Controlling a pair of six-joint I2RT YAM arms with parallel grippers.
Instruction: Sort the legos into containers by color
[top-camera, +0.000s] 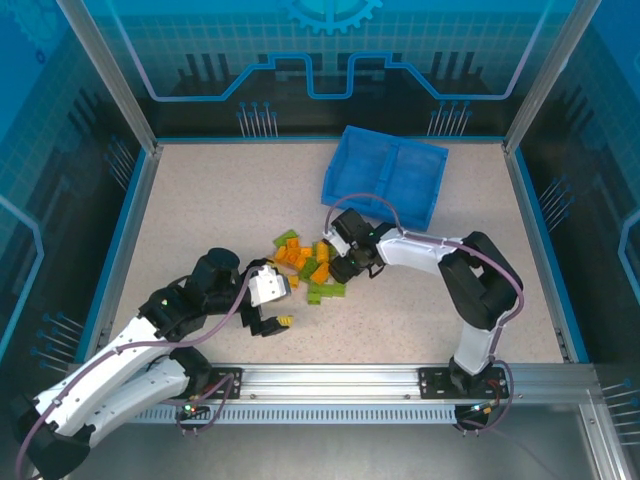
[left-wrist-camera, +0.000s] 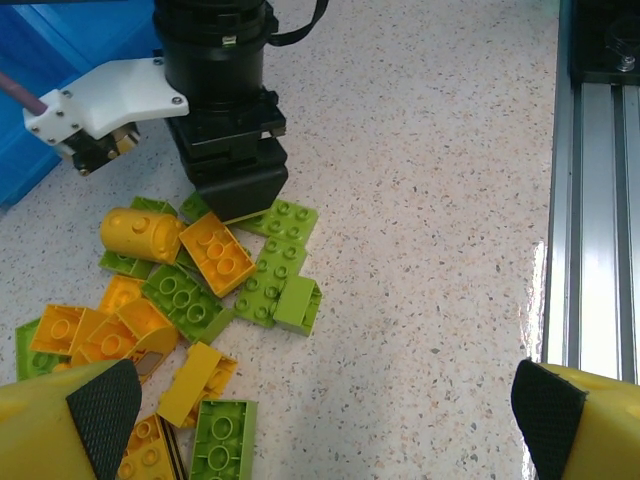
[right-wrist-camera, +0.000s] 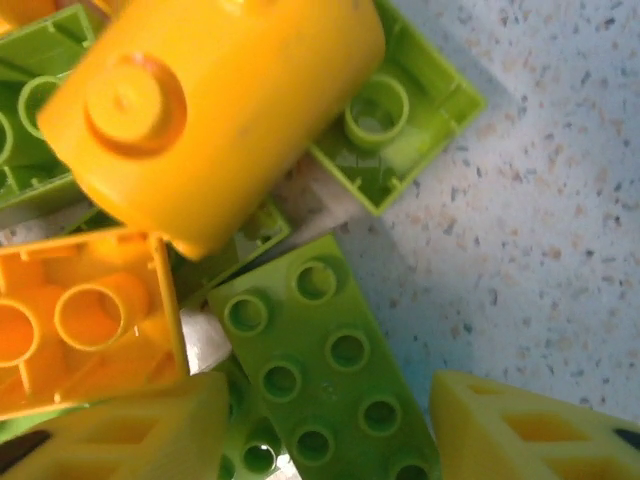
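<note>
Nothing looks sorted yet: the shallow translucent blue plastic tray (top-camera: 365, 165) appears empty, while the small orange and light-green studded bricks (top-camera: 308, 265) lie heaped on the speckled table (top-camera: 200, 200) nearby. The left gripper (left-wrist-camera: 325, 405) gapes released; the right gripper (right-wrist-camera: 330, 440) straddles a flat green brick (right-wrist-camera: 320, 360), and whether it grips is unclear.

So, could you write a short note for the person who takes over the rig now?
Left gripper: open, empty, at the near edge of the lego pile.
Right gripper: down in the pile, a finger each side of a green lego; grip not sure.
Legos: all in that pile on the table; tray looks empty.
Done: nothing sorted. Left: every lego.
</note>
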